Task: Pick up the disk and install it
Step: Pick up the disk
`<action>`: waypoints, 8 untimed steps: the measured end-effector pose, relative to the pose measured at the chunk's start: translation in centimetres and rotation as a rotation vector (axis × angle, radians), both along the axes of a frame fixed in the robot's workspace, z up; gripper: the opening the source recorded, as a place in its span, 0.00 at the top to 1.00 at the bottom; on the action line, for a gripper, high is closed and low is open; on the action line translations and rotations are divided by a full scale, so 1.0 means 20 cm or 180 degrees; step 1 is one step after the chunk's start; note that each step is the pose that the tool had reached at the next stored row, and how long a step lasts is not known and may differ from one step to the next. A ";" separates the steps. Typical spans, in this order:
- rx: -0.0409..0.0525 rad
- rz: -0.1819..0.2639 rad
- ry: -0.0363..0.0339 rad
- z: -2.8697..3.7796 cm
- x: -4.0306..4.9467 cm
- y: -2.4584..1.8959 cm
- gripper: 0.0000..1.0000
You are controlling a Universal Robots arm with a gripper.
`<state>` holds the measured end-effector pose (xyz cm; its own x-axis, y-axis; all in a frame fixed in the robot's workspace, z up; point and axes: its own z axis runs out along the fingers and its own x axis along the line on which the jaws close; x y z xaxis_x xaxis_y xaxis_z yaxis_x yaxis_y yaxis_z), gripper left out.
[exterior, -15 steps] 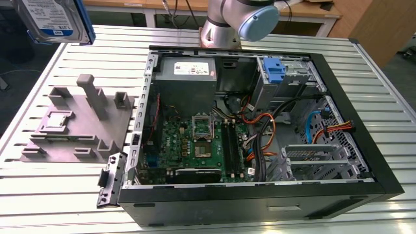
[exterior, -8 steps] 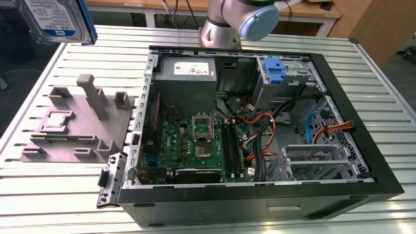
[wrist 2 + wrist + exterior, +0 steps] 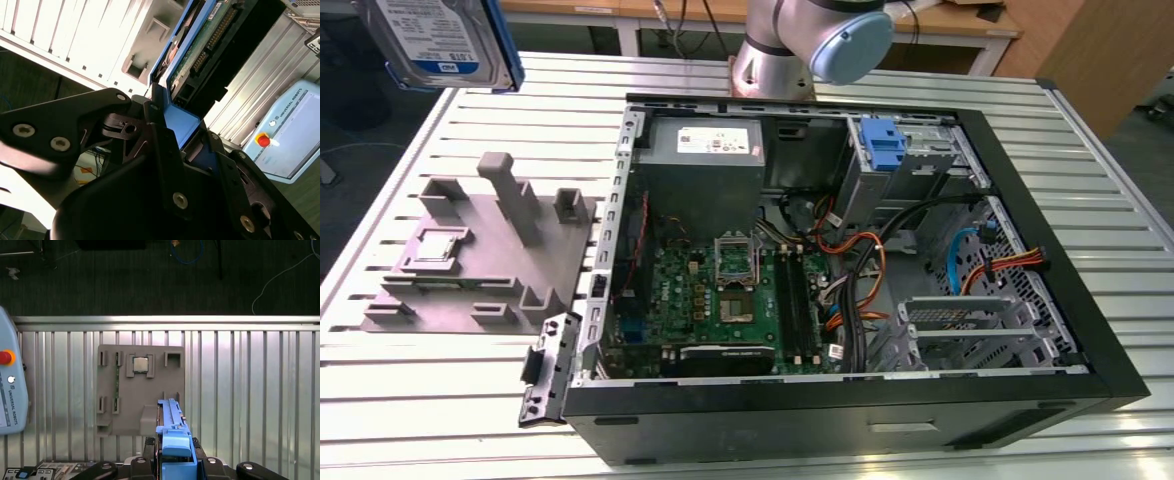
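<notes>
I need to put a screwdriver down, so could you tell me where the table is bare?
Bare table slats lie between the grey fixture and the exterior view's near edge, and between it and the arm's base. The open computer case is crowded with cables.

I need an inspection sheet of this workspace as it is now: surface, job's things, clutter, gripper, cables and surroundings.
Surface: slatted metal table, carrying an open computer case and a grey fixture.
Job's things: disk held in the air, outside the case; its blue side rail shows.
Clutter: a chip sits in the fixture; a bare blue bracket stands in the case.
Gripper: gripper shut on the disk.
Cables: orange and black bundles inside the case; a blue cable on the floor.
Surroundings: teach pendant near the fixture; dark floor beyond the table.
</notes>
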<state>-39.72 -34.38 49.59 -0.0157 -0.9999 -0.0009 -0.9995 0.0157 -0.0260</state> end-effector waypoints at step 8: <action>0.0000 0.0000 0.0000 0.000 0.023 0.000 0.63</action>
<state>-39.26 -34.38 49.59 -0.0158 -0.9999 -0.0009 -0.9995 0.0158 -0.0260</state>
